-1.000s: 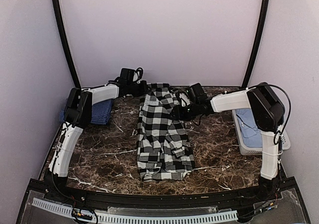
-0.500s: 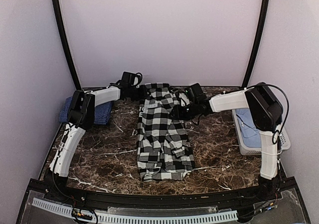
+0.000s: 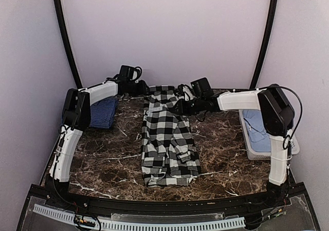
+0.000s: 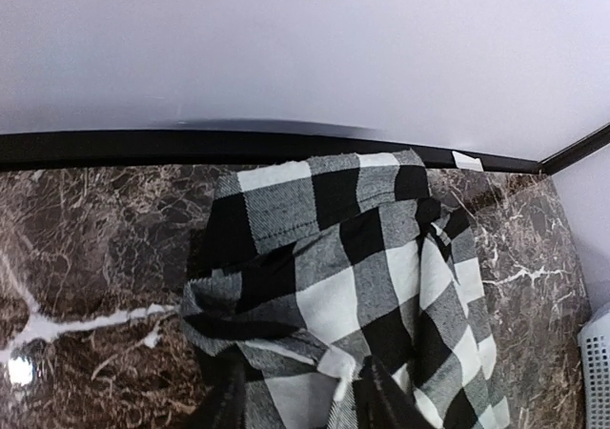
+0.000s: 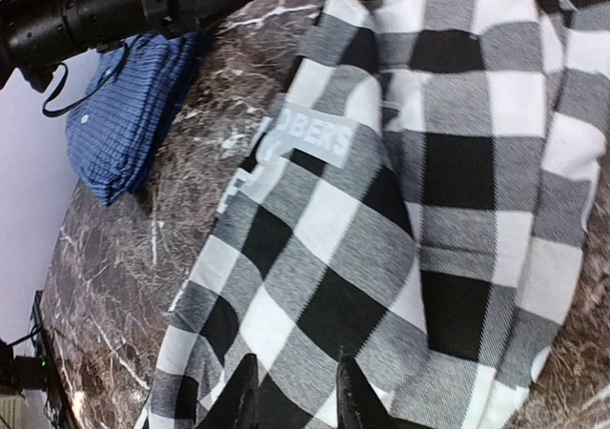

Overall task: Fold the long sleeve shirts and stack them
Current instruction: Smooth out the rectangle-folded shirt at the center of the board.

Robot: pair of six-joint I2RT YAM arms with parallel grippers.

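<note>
A: What is seen from above?

B: The black-and-white checked shirt (image 3: pixel 168 138) is laid lengthwise down the middle of the marble table (image 3: pixel 226 154), collar end at 12 o'clock and hem at 6 o'clock. The dark blue shirt (image 3: pixel 104 113) is seen folded at 9 o'clock, well apart from it and partly hidden by the left arm. A white slotted basket (image 3: pixel 252 155) holding light blue cloth (image 3: pixel 259 131) is set at 3 o'clock.

A: And the grippers?

B: The left gripper (image 3: pixel 146 91) is placed at the collar end, at 11 o'clock. The right gripper (image 3: pixel 179 108) is placed on the shirt's edge at 1 o'clock. Their grip cannot be judged from this view.

A: What is shown by the left wrist camera?

B: Checked cloth is bunched beneath two parted dark fingers (image 4: pixel 229 405) at 6 o'clock, and nothing is caught between them. The shirt is spread toward 12 o'clock, up to the black strip (image 4: pixel 114 148) at the table's far edge. A basket corner is glimpsed at 4 o'clock.

A: And by the right wrist camera?

B: The fingers (image 5: pixel 355 396) at 6 o'clock are set narrowly, with no fold of checked cloth pinched between them. A grey lettered label (image 5: pixel 305 138) is seen on the shirt toward 11 o'clock. The dark blue shirt is seen at 9 o'clock, beside the checked one but not touching it.
</note>
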